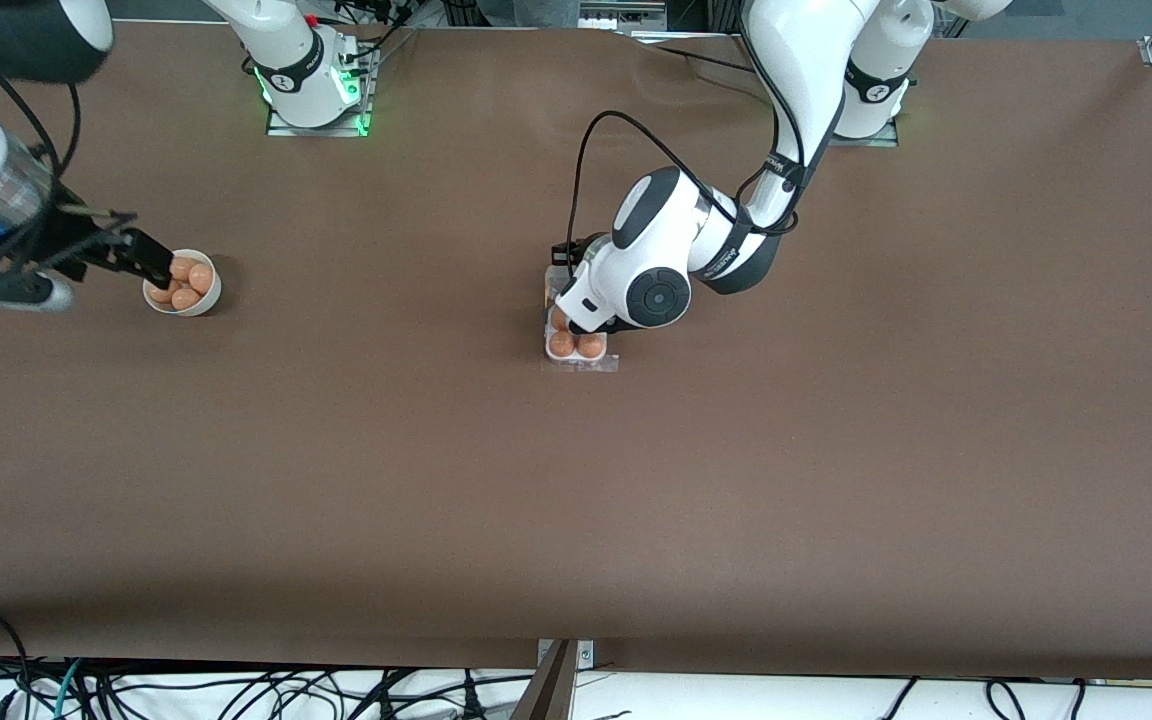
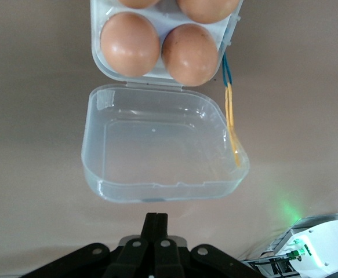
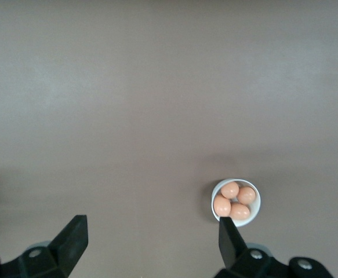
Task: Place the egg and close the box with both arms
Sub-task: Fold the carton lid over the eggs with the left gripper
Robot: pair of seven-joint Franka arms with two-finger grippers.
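Note:
The box's whitish tray (image 2: 99,62) shows eggs in its four cells; two eggs (image 2: 130,44) show whole and two are cut off by the frame edge. I cannot tell the task's egg from the others. The clear lid (image 2: 160,145) lies open and flat on the table beside the tray. My left gripper (image 2: 156,223) is shut and empty, just off the lid's free edge. In the front view the box (image 1: 576,345) sits mid-table, partly under the left wrist housing (image 1: 651,290). My right gripper (image 3: 151,237) is open and empty, high over the table beside the bowl.
A round white bowl (image 1: 206,298) with several eggs stands toward the right arm's end of the table; it also shows in the right wrist view (image 3: 216,194). A blue and yellow wire (image 2: 231,110) runs along the box's side. Brown tabletop (image 1: 576,500) surrounds both.

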